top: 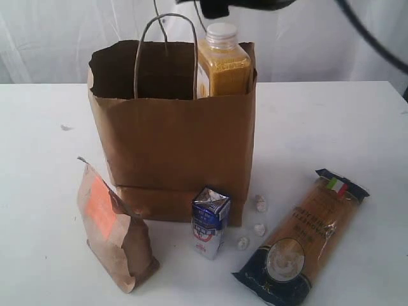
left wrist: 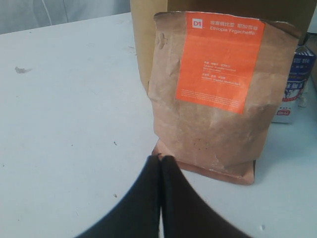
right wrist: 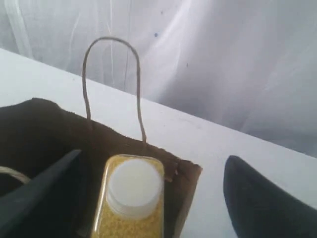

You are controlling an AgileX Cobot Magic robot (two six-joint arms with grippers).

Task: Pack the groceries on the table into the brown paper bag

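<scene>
Table [top: 44, 191]: plain white, flat.
Room: white curtain [top: 51, 38] behind the table.
Left gripper [left wrist: 160, 166]: jaws pressed together, holding nothing.
Right gripper [right wrist: 154, 156]: jaws wide, on both sides of orange juice bottle [right wrist: 130, 218].

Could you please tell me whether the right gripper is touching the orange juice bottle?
Apart. The right wrist view shows the fingers standing clear of the orange juice bottle on both sides.

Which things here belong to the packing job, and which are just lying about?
Job: bag, juice bottle (already in it), pouch, carton, pasta packet.
Lying about: three small white bits beside the bag.
</scene>
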